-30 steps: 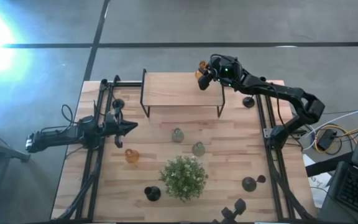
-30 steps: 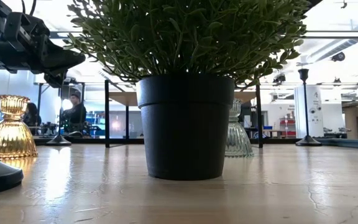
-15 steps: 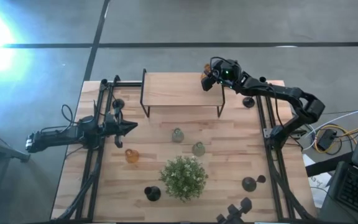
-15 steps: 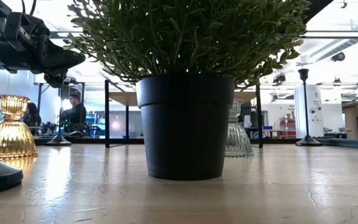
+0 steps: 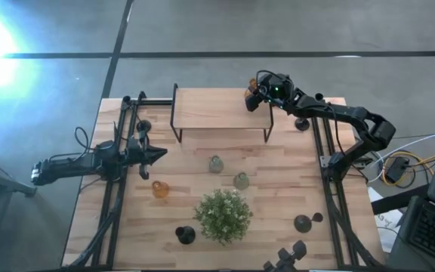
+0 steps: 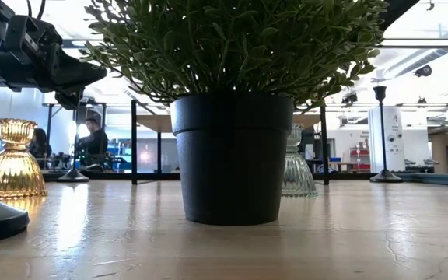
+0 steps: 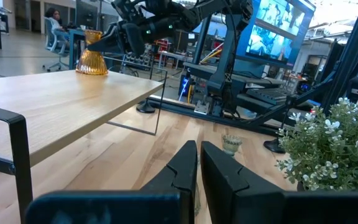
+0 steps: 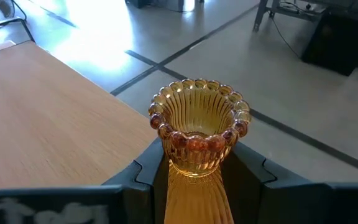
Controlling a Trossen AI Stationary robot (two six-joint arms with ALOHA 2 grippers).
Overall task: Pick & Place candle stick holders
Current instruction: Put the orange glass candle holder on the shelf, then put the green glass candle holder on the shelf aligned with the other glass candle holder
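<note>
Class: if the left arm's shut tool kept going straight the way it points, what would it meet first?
Probably the small grey-green ribbed glass vase standing just ahead of the left tool on the wooden table; the depth between them is hard to judge.

The raised shelf [image 5: 221, 109] top is mostly bare wood. On the table [image 5: 195, 155], a potted plant [image 5: 223, 214] and small vases [image 5: 216, 164] crowd the middle.

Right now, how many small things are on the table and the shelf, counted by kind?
black candle stick holders: 4
orange glass vases: 2
grey-green glass vases: 2
potted plant: 1
total: 9
</note>
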